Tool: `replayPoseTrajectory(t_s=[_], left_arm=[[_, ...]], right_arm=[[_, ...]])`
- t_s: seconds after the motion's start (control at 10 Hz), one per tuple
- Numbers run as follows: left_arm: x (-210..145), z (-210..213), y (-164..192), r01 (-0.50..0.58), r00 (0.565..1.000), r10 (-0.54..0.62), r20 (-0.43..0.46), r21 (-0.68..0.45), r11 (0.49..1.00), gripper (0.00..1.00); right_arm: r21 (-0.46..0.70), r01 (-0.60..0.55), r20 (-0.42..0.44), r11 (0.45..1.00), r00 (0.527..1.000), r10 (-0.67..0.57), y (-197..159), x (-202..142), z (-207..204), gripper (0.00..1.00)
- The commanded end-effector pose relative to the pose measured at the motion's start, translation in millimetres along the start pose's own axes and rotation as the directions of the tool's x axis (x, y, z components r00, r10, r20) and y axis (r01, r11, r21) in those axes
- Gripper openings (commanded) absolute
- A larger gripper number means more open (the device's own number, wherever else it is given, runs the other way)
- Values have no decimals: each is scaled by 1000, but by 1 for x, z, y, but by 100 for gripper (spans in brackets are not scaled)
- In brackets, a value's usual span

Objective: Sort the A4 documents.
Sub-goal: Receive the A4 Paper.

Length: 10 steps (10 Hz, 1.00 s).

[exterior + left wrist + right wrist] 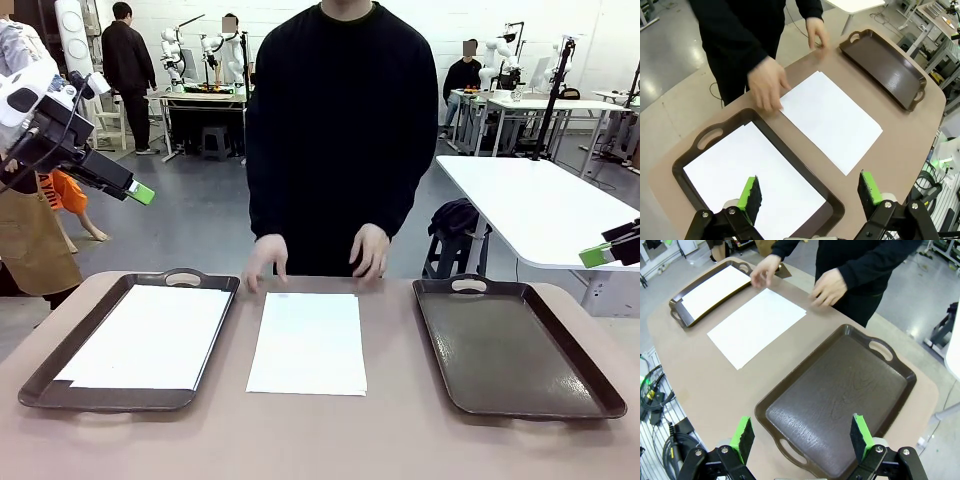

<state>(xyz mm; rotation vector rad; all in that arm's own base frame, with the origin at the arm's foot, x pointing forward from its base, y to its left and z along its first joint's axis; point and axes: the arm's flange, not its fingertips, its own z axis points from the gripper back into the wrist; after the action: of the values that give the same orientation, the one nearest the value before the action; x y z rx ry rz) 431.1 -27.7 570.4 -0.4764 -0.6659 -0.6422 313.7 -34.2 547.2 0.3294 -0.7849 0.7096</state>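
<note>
Front view: you've got a brown table (320,440) with two dark brown trays and white A4 paper. The left tray (30,385) holds more than one white sheet (150,335) lying flat inside it, slightly skewed. Another sheet (308,343) lies flat on the bare table between the trays, touching neither; its near edge looks layered, so it may be a small stack, you can't tell. The right tray (510,350) shows only its dark floor. A person stands at the far side, one hand (265,258) with fingertips down at the middle sheet's far corner, the other hand (370,250) in the air just beyond the opposite far corner.

The left gripper (140,192) hangs high off the table's left side, well apart from the paper. The right gripper (597,256) sits at the right edge, also raised.

In the left wrist view the left gripper (810,190) has its green pads spread wide, above the left tray. In the right wrist view the right gripper (802,432) is spread wide too, above the right tray.
</note>
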Motion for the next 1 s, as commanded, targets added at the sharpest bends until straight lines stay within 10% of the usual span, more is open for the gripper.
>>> replayPoseTrajectory(t_s=[0.0,0.9], left_arm=[[0,0,1,14,1000,-14,2,-2,1000,100],[0,0,1,14,1000,-14,2,-2,1000,100]], right_arm=[[10,1,2,1000,1000,-1,0,0,-2,100],[10,1,2,1000,1000,-1,0,0,-2,100]])
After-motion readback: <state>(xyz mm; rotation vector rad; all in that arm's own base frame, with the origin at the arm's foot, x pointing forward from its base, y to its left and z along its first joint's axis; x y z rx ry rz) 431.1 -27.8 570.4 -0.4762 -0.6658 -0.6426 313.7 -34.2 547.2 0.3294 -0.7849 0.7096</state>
